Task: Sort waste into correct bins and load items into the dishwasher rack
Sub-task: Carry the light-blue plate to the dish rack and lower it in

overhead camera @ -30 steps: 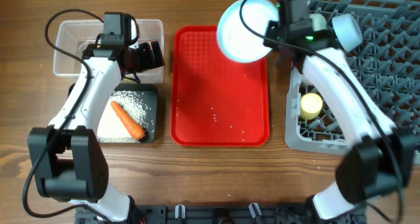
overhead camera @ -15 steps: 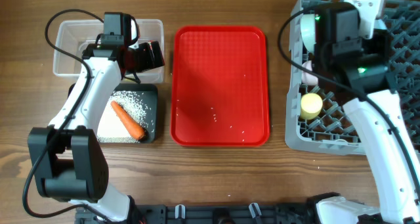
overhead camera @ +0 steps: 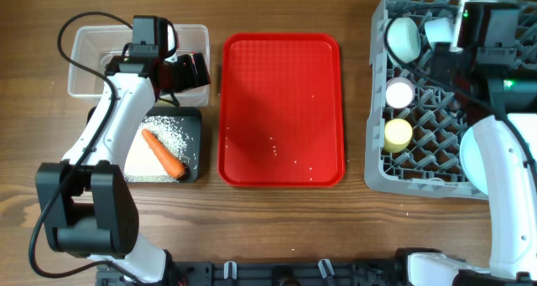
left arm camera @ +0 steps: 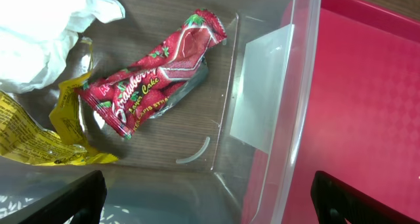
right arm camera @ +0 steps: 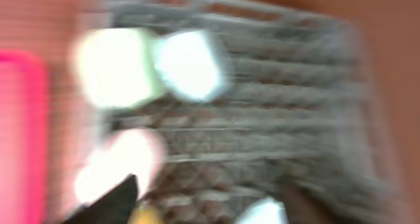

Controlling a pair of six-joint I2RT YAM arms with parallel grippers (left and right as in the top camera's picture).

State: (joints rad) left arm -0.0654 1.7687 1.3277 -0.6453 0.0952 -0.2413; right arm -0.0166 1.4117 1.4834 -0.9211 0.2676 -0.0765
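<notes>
The desk [overhead camera: 277,227] is brown wood and fills the overhead view around the things. Nearest on the left lies the shallow black tray [overhead camera: 195,143], with white rice [overhead camera: 159,128] spread in it and the carrot [overhead camera: 164,153] on top. The carrot lies slanted, its long axis going from far-left to near-right. In the middle is the red tray [overhead camera: 281,85], a few grains on it, its long side running near to far. On the right stands the grey dishwasher rack [overhead camera: 436,164]. The yellow cup [overhead camera: 398,133] sits by its left edge, the pink cup [overhead camera: 399,92] just behind it, and two bowls [overhead camera: 403,36] side by side in the far left corner. The right arm [overhead camera: 503,177] covers much of the rack. The right gripper [overhead camera: 453,55] hangs over it near the bowls; its wrist view is blurred, but it is partly open. Behind the black tray is the clear tub [overhead camera: 84,64]. The left gripper [left arm camera: 207,201] hangs above it, spread wide and holding nothing. Inside lie a red wrapper [left arm camera: 157,69], diagonal in the wrist view, a yellow wrapper [left arm camera: 39,135] and the white tissue [left arm camera: 46,33].
</notes>
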